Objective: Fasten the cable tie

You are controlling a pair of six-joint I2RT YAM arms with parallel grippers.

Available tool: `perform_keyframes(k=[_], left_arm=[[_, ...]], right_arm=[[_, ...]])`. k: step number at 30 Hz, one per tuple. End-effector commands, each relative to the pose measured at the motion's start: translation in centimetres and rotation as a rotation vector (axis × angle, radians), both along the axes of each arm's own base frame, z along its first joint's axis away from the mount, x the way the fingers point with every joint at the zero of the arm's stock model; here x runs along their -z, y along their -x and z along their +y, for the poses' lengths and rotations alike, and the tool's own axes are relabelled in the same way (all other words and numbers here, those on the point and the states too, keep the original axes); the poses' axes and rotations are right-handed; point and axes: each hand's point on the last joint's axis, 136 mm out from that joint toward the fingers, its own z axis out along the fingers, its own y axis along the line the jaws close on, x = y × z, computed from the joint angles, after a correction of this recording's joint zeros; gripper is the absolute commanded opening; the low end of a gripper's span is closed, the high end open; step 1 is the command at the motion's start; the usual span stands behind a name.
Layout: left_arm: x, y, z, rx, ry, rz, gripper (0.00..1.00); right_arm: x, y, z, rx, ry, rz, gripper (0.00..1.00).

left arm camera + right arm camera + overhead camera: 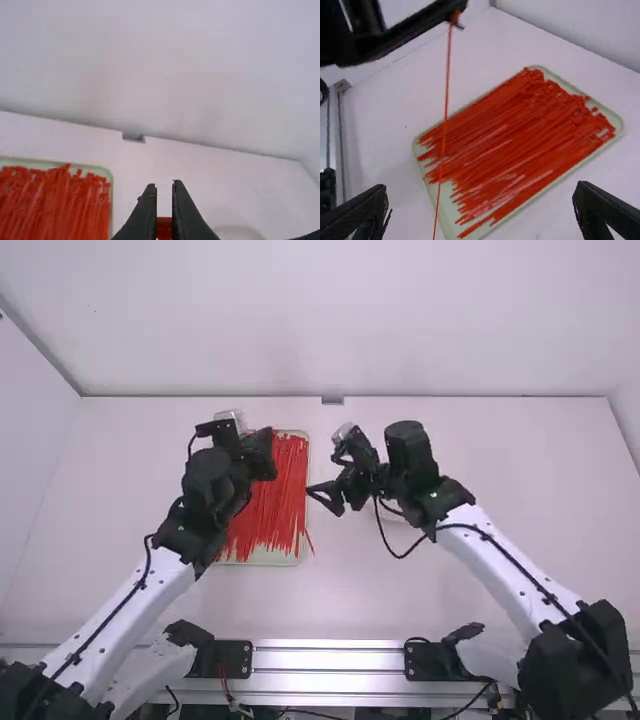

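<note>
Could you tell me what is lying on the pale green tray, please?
A heap of red cable ties covers most of the tray. Only its rim shows, and some of its floor at the front end.

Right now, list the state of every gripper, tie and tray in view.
left gripper: shut on held cable tie.
right gripper: open, holding nothing.
held cable tie: dangling straight, unfastened.
loose cable ties: piled in tray, unfastened.
tray: flat on table.
</note>
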Motion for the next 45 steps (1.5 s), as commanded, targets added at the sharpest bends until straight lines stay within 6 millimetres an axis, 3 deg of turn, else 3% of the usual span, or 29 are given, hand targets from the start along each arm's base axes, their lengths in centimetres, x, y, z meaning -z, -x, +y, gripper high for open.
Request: perform_keyframes(k=[1,8,17,18,22,25,27,30,31,37,39,44,45], left_arm=[[-2.3,0.2,-1.1,0.055,0.029,-0.039,0.02],[-5.7,1.2,-3.4,0.192,0.092,-0.085,0.02],[-6.3,1.3,-4.2,0.209,0.139,-0.096,0.02],[-6.3,1.3,-4.5,0.217,0.14,-0.101,0.02],[-6.4,1.0,-4.8,0.228,0.143,-0.11,0.02],[-6.4,1.0,-5.4,0.252,0.147,-0.115,0.02],[-6.2,0.8,-5.3,0.24,0.144,-0.112,0.02],[-6.2,0.8,-5.4,0.242,0.145,-0.112,0.02],[-6.3,0.8,-5.4,0.242,0.145,-0.114,0.02],[-6.4,0.8,-5.4,0.243,0.143,-0.121,0.02],[-6.6,0.8,-5.3,0.242,0.145,-0.129,0.09],[-8.1,0.9,-4.8,0.243,0.108,-0.202,0.51],[-8.3,1.1,-5.0,0.258,0.091,-0.217,0.55]], right_arm=[[-2.3,-0.5,0.5,0.013,-0.016,-0.07,1.0],[-2.8,0.1,1.4,-0.015,-0.03,-0.09,0.87],[-2.9,0.5,1.8,-0.03,-0.037,-0.089,0.59],[-3.0,0.5,1.9,-0.033,-0.039,-0.092,0.53],[-3.1,0.5,1.9,-0.035,-0.045,-0.096,0.44],[-3.2,0.5,1.9,-0.025,-0.052,-0.077,0.33],[-3.1,0.5,1.9,-0.025,-0.049,-0.074,0.2],[-3.0,0.5,1.9,-0.025,-0.047,-0.071,0.12],[-3.0,0.5,1.9,-0.025,-0.047,-0.071,0.01],[-3.0,0.6,1.9,-0.037,-0.038,-0.093,0.0],[-3.0,0.5,1.8,-0.039,-0.035,-0.1,0.0],[-3.4,-0.3,1.0,-0.02,-0.039,-0.13,0.0],[-3.5,-0.6,0.8,-0.012,-0.041,-0.134,0.0]])
